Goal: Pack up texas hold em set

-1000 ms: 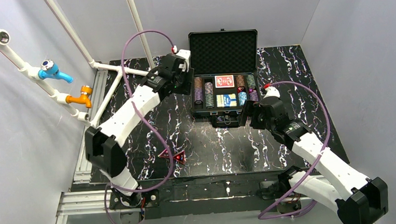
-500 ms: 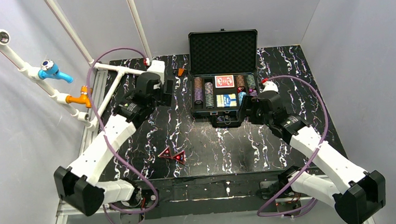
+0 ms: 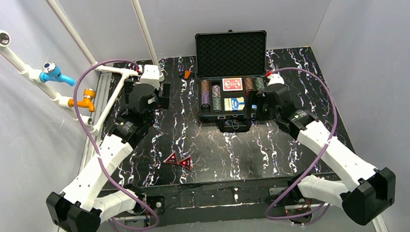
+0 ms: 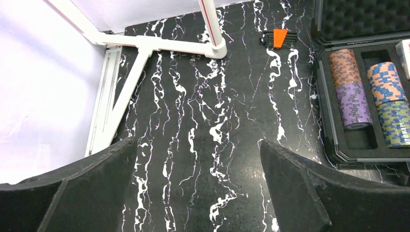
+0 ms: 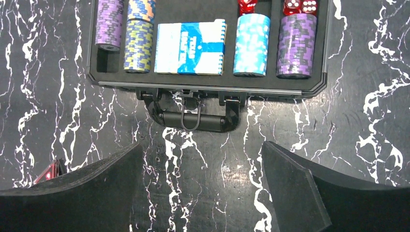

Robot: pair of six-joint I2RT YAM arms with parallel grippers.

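The case (image 3: pixel 235 113) is shown at the middle of the far edge of the desk (image 3: pixel 221 152), with its foam-lined lid (image 3: pixel 231 52) raised upright and its handle (image 5: pixel 193 118) turned toward the near edge. Four columns of chip stacks (image 3: pixel 211 97) are seen lying in the outer slots. A red deck (image 3: pixel 232 84) and a blue deck (image 5: pixel 190 47) are seated in the centre compartments, and red dice (image 5: pixel 300 7) sit between the chip stacks in the two right-hand slots. A short gap is visible at the near end of the leftmost slot, though no loose chips are seen on the desk. Two red triangles (image 3: pixel 178 160) lie together near the near edge, left of centre and well apart from the case. A small orange object (image 4: pixel 280 37) rests just beside the case's far left corner. The left end effector (image 4: pixel 198 145) is held spread wide and empty above bare desk to the left of the case. The right end effector (image 5: pixel 201 145) is likewise spread wide and empty, poised over the desk just in front of the handle. Packing is judged mostly complete. What appears left is the transfer of the triangles into the case, then the lowering and latching of the lid.
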